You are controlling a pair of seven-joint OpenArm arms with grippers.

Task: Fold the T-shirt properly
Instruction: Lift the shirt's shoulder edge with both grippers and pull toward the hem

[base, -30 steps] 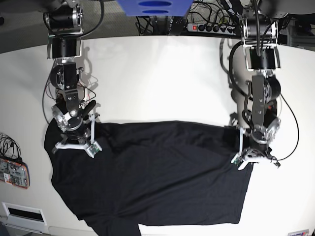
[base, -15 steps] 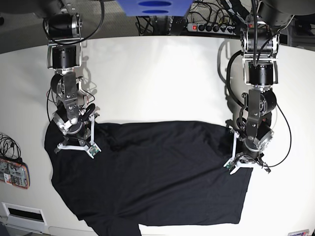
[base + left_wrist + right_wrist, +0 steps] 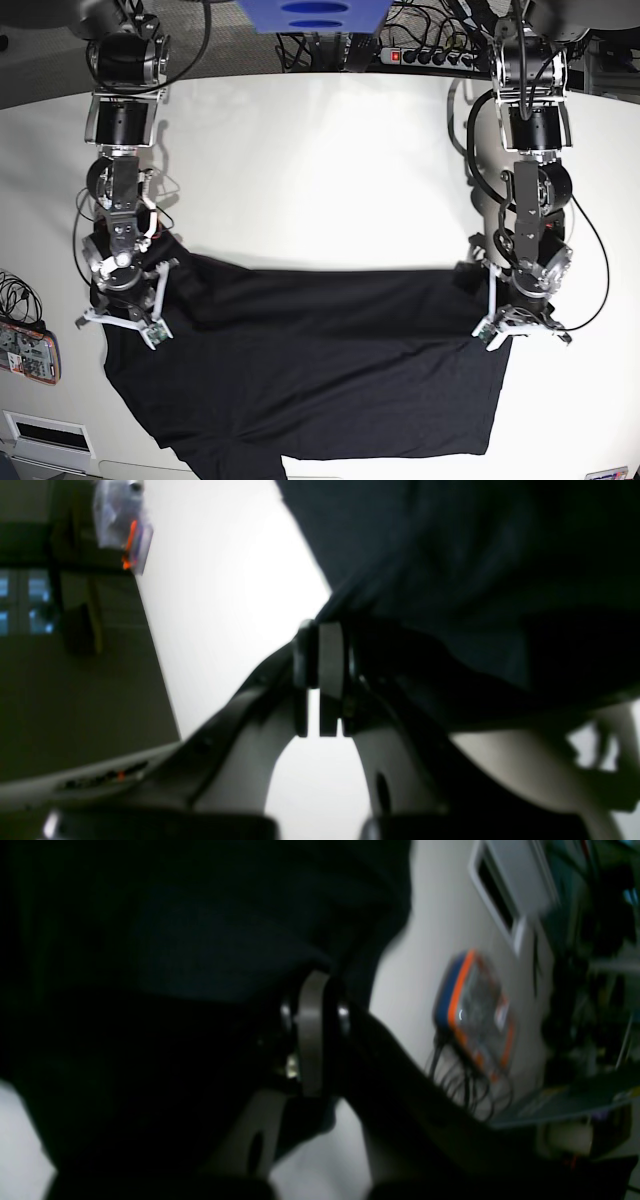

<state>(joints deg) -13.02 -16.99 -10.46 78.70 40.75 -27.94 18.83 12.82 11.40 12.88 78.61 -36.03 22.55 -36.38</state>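
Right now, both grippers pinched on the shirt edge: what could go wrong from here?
1. The left gripper is shut on only a thin bit of the shirt at its edge; a pull could slip the cloth out.
2. The right gripper grips bunched cloth that hides the fingers, so it may hold several layers and fold unevenly.
3. The shirt's near hem lies on the table in the base view; dragging could crease it.

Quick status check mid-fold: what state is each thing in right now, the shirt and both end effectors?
T-shirt: far edge pinched at both ends and held up off the table, the rest lying on it, not yet folded.
Left end effector: shut on the T-shirt's edge.
Right end effector: shut on the T-shirt's edge.
Table: white, bearing the shirt.
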